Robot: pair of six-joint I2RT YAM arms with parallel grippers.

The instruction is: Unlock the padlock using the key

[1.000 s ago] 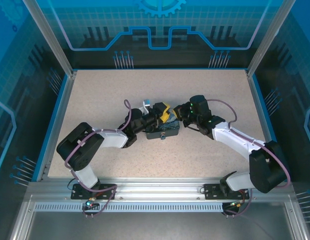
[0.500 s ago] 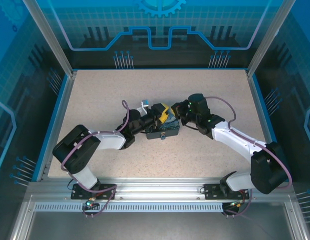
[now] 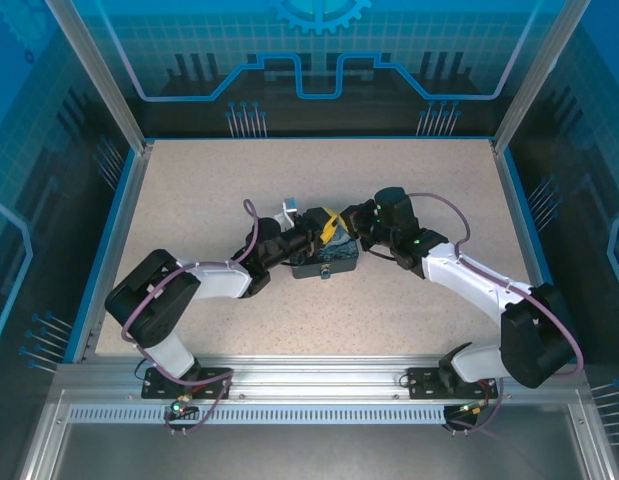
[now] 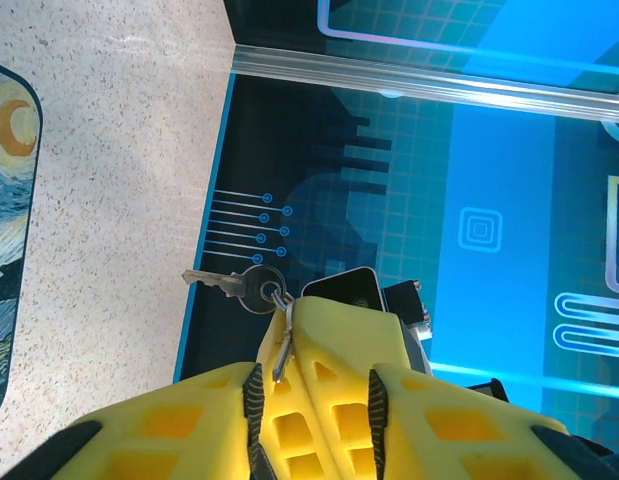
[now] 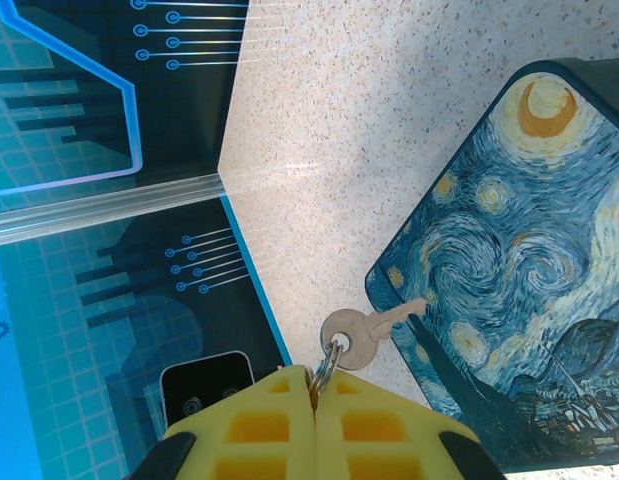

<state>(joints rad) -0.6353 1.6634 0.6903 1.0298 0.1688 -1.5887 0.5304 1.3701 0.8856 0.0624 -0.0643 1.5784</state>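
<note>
we log the right gripper (image 5: 314, 385) clamped tight on the ring of the key (image 5: 381, 325), which hangs over the box (image 5: 509, 280) at mid-worktop (image 3: 409, 180). left gripper (image 4: 314, 378) jaws stand narrowly apart, straddling the right gripper's yellow tips; whether they press we cannot tell. the padlock (image 3: 327, 268) is a barely legible blue speck at the box's near side, shackle indistinct.

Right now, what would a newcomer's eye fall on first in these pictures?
The box printed with a swirling night sky, in the middle of the table. Next, the small key, held by its ring in the shut yellow right tool, near the box's edge.
</note>
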